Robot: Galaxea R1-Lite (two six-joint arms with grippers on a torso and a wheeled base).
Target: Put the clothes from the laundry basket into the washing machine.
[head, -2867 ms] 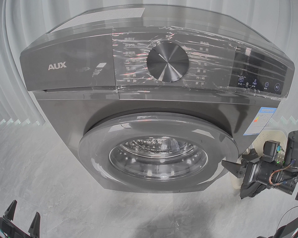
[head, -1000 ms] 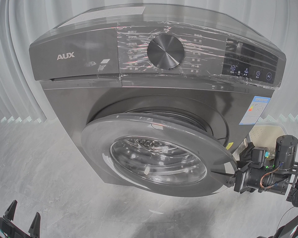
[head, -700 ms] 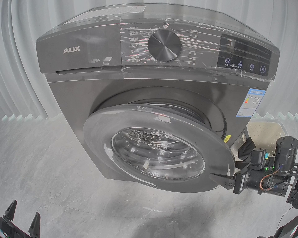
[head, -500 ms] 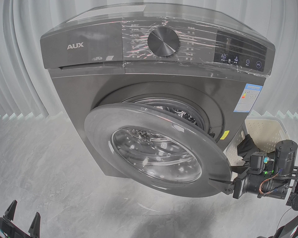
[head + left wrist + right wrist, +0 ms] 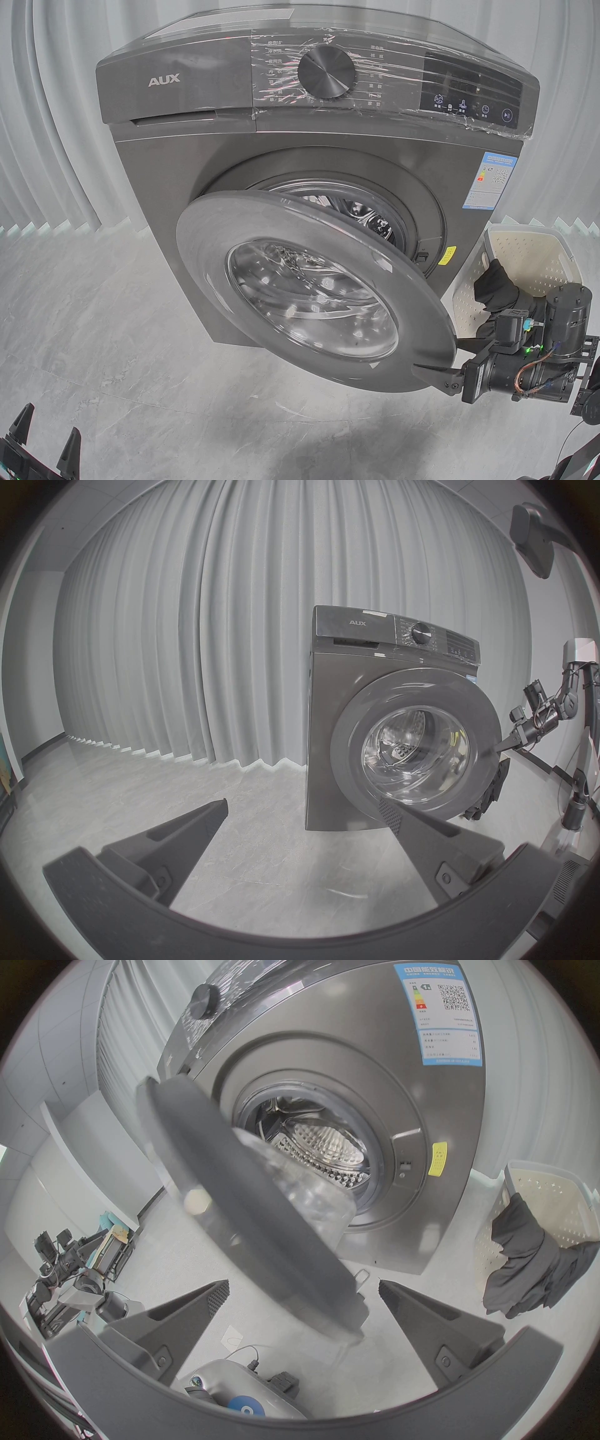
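The grey washing machine [image 5: 312, 156] stands ahead with its round door [image 5: 312, 294] swung partly out, showing the steel drum [image 5: 359, 209] behind it. My right gripper [image 5: 440, 357] is open, with one finger on each side of the door's free edge [image 5: 337, 1310]. To the machine's right stands a cream laundry basket [image 5: 537, 253] with dark clothes [image 5: 497, 287] draped over its rim. In the right wrist view the clothes [image 5: 531, 1260] hang down the side of the basket [image 5: 550, 1188]. My left gripper [image 5: 44, 431] hangs low at the near left, open and holding nothing.
Pale pleated curtains [image 5: 44, 125] run behind the machine. Grey tiled floor [image 5: 125, 350] lies bare in front and to the left. My left arm shows at the left of the right wrist view.
The door was shut at first; it has since swung steadily outward with my right gripper at its edge. The head view has shifted, bringing more of the basket into sight. My left gripper moved along with my body.
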